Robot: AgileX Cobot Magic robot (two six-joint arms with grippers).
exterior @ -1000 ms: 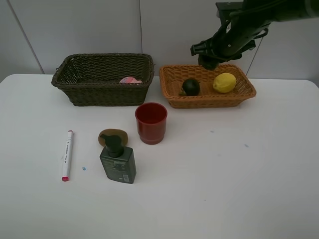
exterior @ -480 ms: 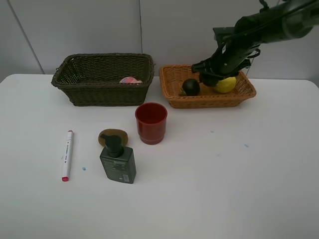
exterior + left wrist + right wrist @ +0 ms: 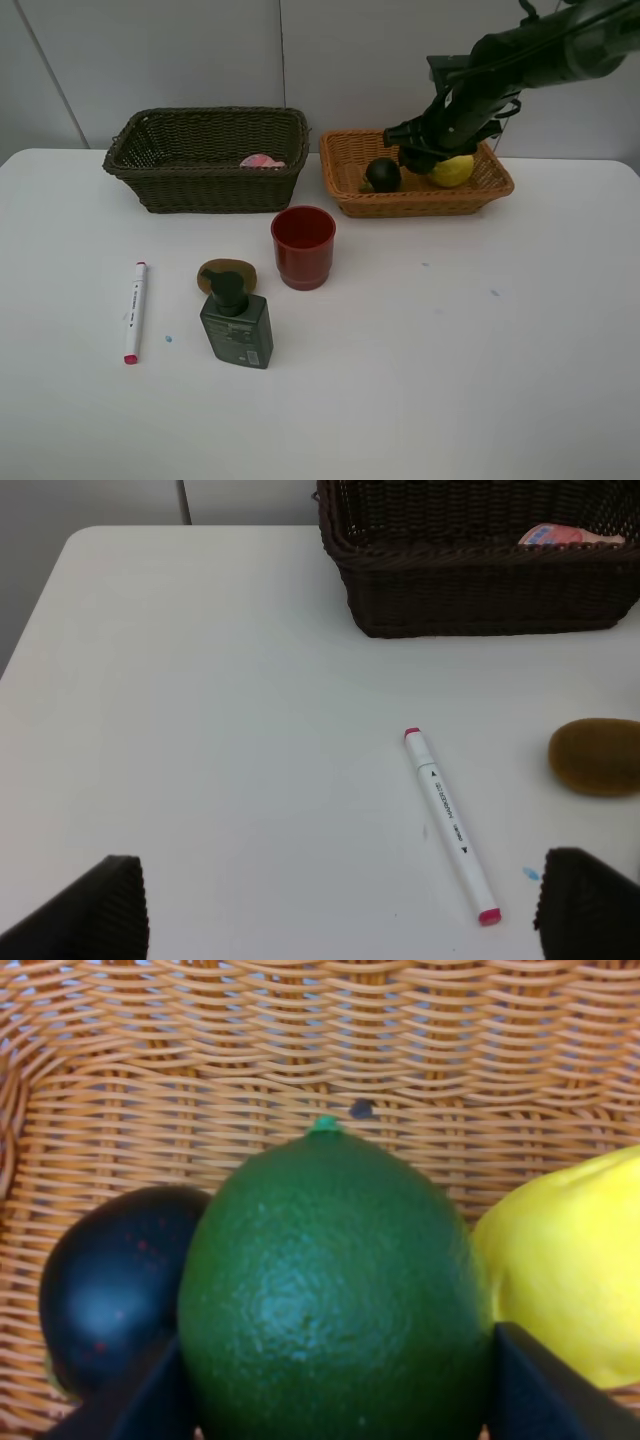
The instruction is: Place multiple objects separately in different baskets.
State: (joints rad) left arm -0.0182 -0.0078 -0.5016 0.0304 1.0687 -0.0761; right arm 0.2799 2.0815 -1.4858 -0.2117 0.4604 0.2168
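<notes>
My right gripper (image 3: 425,152) reaches down into the light orange-tan basket (image 3: 420,205). In the right wrist view it is shut on the green avocado (image 3: 330,1280), with the dark round fruit (image 3: 110,1290) and the yellow lemon (image 3: 570,1260) on either side. The dark olive basket (image 3: 200,185) holds the pink bottle (image 3: 262,161). On the table stand the red cup (image 3: 303,246) and the dark green pump bottle (image 3: 237,325), with the brown kiwi (image 3: 213,270) just behind the bottle. The white marker (image 3: 133,311) lies to the left. My left gripper (image 3: 340,910) hangs open short of the marker (image 3: 450,825).
The white table (image 3: 450,380) ends at a grey wall behind the baskets. In the left wrist view the kiwi (image 3: 597,757) lies beside the marker, and the dark basket (image 3: 480,590) stands beyond them.
The right arm has come down from above the orange basket's back rim into the basket, between the dark fruit and the lemon. Over the last half second it barely moved.
</notes>
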